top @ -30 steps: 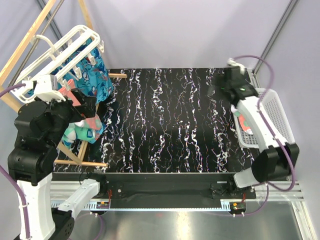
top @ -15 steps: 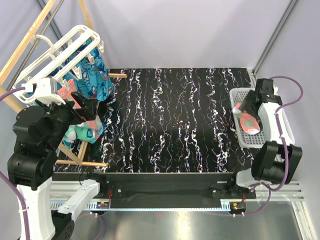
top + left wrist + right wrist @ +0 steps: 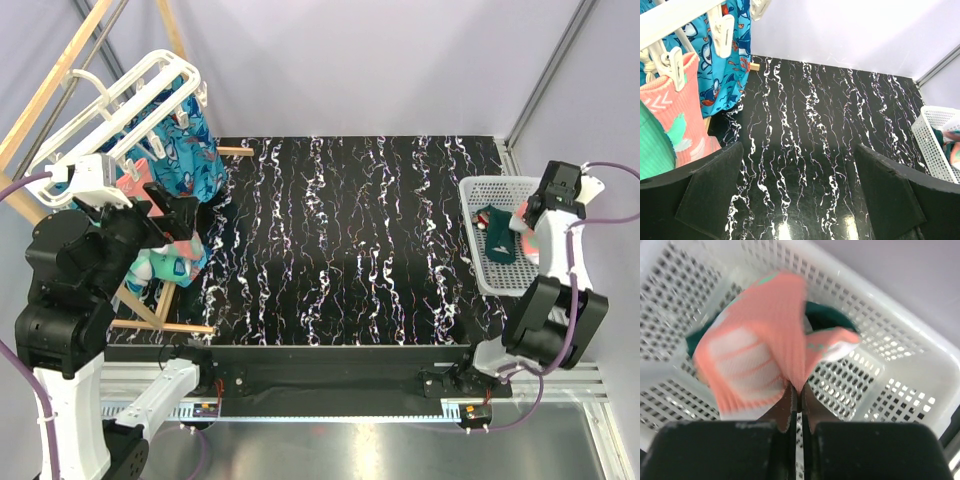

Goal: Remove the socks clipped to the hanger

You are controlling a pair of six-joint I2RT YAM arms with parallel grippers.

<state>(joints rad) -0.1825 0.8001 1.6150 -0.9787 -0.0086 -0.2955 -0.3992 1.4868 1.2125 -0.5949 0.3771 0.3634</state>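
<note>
The white hanger [image 3: 130, 95] hangs at the far left with clothes clipped under it: blue patterned swim shorts, a coral-pink sock [image 3: 135, 185] and a mint-green one [image 3: 165, 262]. My left gripper [image 3: 170, 215] stands open right beside them, holding nothing. In the left wrist view the coral-pink sock [image 3: 682, 115] hangs from a clip [image 3: 674, 67] just left of the left gripper [image 3: 800, 165]. My right gripper [image 3: 797, 390] is shut on another coral-pink sock [image 3: 765, 340], pinched at the jaw tips above the white mesh basket [image 3: 900, 365].
The basket [image 3: 480, 185] sits at the table's right edge with a dark teal sock [image 3: 497, 235] in it. A wooden pole frame [image 3: 60, 80] carries the hanger, and its dowel [image 3: 160, 327] sticks out low at the left. The black marbled table [image 3: 340, 240] lies between the arms.
The right arm swung back from the table's far right corner to the basket, and its jaws closed on the coral-pink sock. The left arm has barely shifted and stays open.
</note>
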